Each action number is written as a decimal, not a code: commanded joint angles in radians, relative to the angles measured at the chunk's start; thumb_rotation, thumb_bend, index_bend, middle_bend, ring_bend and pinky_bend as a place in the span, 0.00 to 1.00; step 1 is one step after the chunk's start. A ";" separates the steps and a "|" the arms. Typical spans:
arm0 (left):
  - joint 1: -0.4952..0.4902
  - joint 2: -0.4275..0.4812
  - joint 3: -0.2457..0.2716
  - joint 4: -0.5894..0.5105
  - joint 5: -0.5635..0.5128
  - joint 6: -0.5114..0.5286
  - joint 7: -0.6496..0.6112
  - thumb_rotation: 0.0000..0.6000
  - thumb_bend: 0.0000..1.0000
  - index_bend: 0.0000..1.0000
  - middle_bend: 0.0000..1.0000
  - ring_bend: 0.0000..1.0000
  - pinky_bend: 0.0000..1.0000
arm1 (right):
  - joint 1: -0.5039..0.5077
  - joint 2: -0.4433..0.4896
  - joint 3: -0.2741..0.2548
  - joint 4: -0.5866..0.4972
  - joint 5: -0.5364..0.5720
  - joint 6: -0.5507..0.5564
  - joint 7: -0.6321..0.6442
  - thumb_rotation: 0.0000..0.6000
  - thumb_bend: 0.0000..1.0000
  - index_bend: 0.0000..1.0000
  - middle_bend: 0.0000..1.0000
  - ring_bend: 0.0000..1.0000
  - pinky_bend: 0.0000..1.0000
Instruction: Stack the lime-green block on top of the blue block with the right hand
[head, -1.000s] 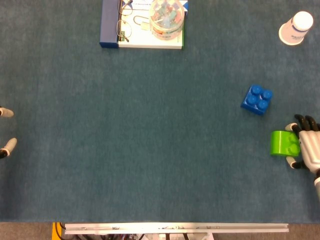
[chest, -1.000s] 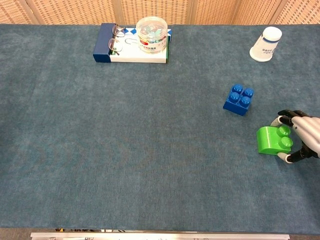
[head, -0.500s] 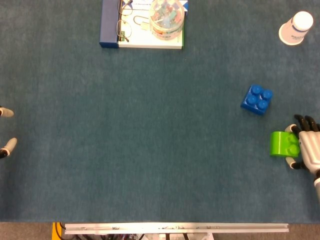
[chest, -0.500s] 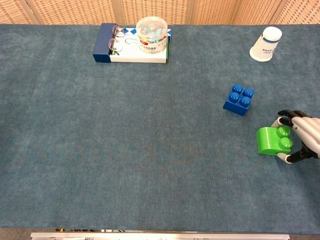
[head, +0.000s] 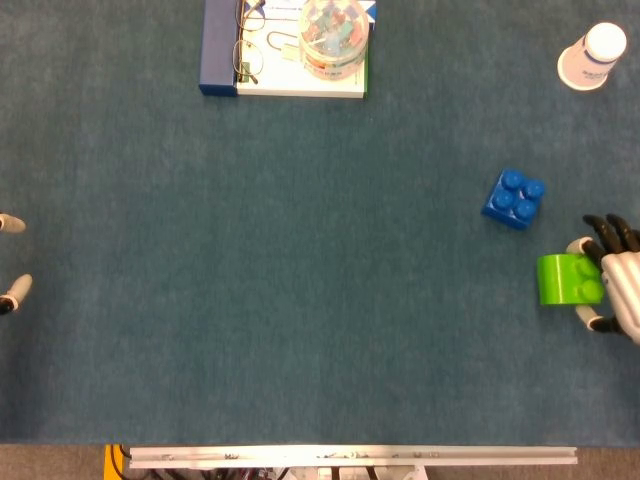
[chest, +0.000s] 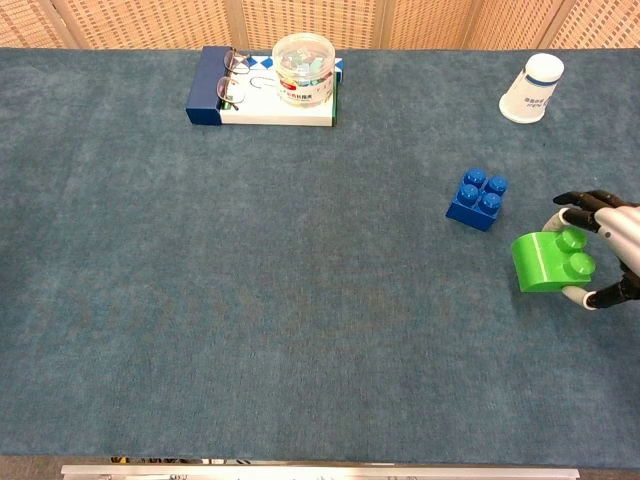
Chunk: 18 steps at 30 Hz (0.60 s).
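The lime-green block (head: 568, 279) (chest: 552, 262) is at the right edge of the table, upright with its studs up at the end near my right hand (head: 614, 287) (chest: 610, 250). That hand grips the block from the right, fingers above and thumb below, and the block looks raised a little off the cloth. The blue block (head: 514, 199) (chest: 477, 199) stands studs up on the table, just up and left of the green one and apart from it. Only two fingertips of my left hand (head: 10, 262) show at the left edge of the head view, spread apart.
A white paper cup (head: 592, 56) (chest: 532, 87) stands upside down at the far right. At the back, a flat box (head: 285, 48) (chest: 265, 87) carries glasses and a clear round tub of small items. Blue cloth covers the table.
My right hand has lifted the lime-green block slightly and carried it a little toward the blue block. The left hand has hardly moved.
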 joint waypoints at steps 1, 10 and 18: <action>-0.001 -0.001 0.000 0.001 -0.002 -0.002 0.002 1.00 0.20 0.36 0.36 0.27 0.40 | 0.004 0.035 0.002 -0.027 -0.040 0.016 0.018 1.00 0.26 0.44 0.12 0.00 0.16; -0.002 -0.001 -0.002 0.001 -0.009 -0.007 0.001 1.00 0.20 0.36 0.36 0.27 0.40 | 0.015 0.043 0.041 -0.029 -0.060 0.035 0.022 1.00 0.26 0.44 0.13 0.00 0.16; -0.003 0.001 -0.003 0.003 -0.011 -0.009 -0.006 1.00 0.20 0.36 0.36 0.27 0.40 | 0.035 0.002 0.091 0.002 -0.032 0.041 0.000 1.00 0.26 0.45 0.13 0.00 0.16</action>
